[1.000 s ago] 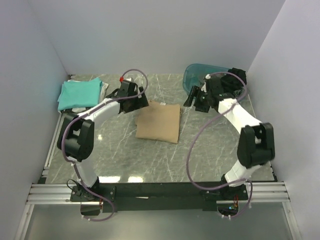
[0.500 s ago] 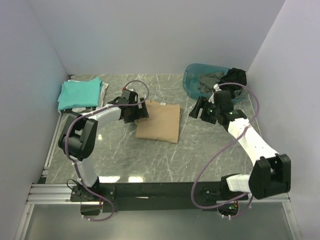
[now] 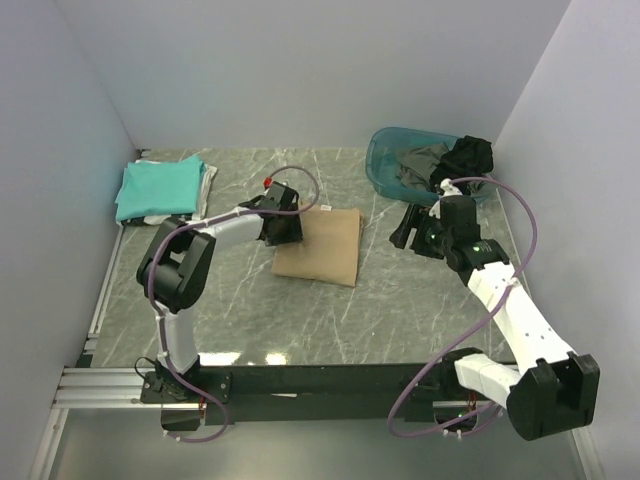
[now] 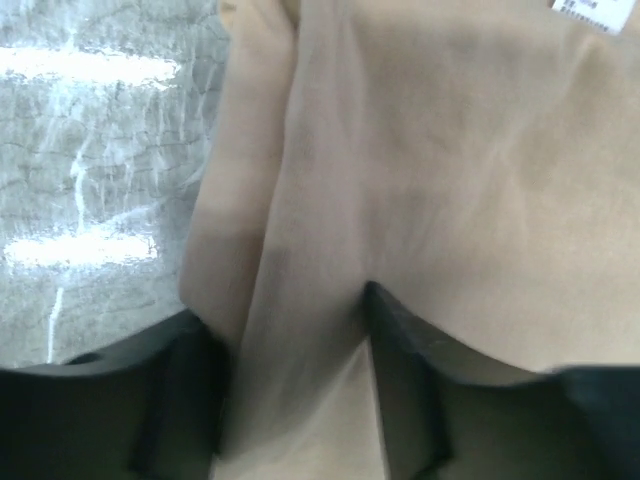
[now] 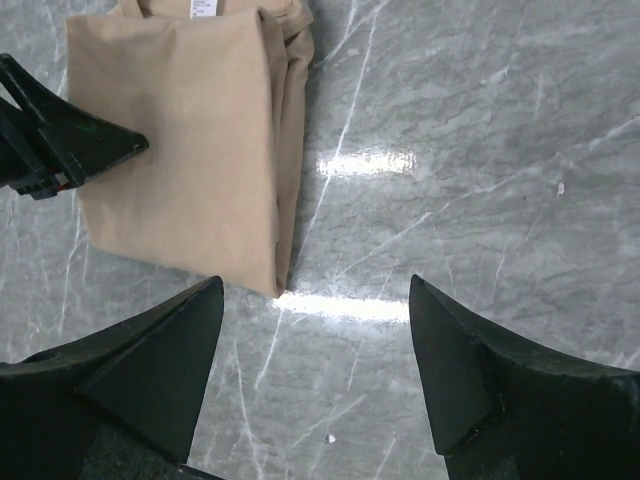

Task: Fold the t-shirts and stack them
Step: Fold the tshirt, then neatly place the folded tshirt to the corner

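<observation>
A folded tan t-shirt (image 3: 322, 247) lies mid-table, its white neck label (image 4: 585, 12) at the far end. My left gripper (image 3: 285, 231) sits at the shirt's left edge; in the left wrist view the tan cloth (image 4: 430, 180) fills the gap of that gripper (image 4: 295, 390), with both fingers pressed against a fold of it. My right gripper (image 3: 408, 228) hovers open to the right of the shirt, over bare marble (image 5: 315, 370), with the tan t-shirt (image 5: 180, 150) ahead to its left. A folded teal t-shirt (image 3: 160, 185) tops a stack at the back left, over white cloth (image 3: 152, 217).
A teal basket (image 3: 383, 160) stands at the back right holding dark grey and black garments (image 3: 455, 158). White walls close in the table on three sides. The left arm's black finger (image 5: 75, 145) shows over the shirt in the right wrist view.
My left gripper came down onto the tan shirt's left edge and its jaws closed in. My right arm pulled back from the basket toward the near right.
</observation>
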Available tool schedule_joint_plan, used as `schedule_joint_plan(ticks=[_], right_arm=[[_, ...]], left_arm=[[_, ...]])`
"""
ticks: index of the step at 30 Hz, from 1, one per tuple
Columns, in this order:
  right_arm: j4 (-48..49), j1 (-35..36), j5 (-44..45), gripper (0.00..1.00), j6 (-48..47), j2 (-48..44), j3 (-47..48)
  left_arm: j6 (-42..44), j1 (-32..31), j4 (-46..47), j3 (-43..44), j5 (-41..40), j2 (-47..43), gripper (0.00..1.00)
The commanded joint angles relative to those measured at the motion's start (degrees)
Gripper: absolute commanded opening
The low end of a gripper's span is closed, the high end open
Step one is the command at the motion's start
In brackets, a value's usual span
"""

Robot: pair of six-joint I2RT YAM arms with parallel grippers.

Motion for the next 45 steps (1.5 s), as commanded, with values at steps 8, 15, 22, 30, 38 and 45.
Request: schedule_joint_plan(ticks=[8,15,22,30,38,45], right_arm=[[-0.13,-0.19,3.83,0.81,-2.8,-4.16,-1.7],[0.66,-0.28,4.97,0.81,-3.16,-5.66,-2.67],[1.71,-0.28,5.59,0.81,-3.33,-6.1,-4.16],[2.51,-0.19,5.32,0.82,-3.24,-5.58,-4.78],[2.42,-0.28,6.55,0.82,-2.72,-4.69,-4.69],[2.33,-0.46,9.19,0.84,-1.84,-5.4,-4.95]], left_arm=[[1.77,-4.91,-8.52,6.67,-14.6,5.85,0.21],[7.81,-4.91,-9.06,9.75,-27.95,4.8,0.01],[24.61,0.44,1.74,6.15,-33.41,0.58,0.01],[47.62,9.05,14.68,0.88,-30.79,-6.36,0.01],[56.07,18.1,11.52,6.67,-26.83,-10.06,0.01],[58.02,21.63,8.8,10.72,-24.81,-12.08,0.01]])
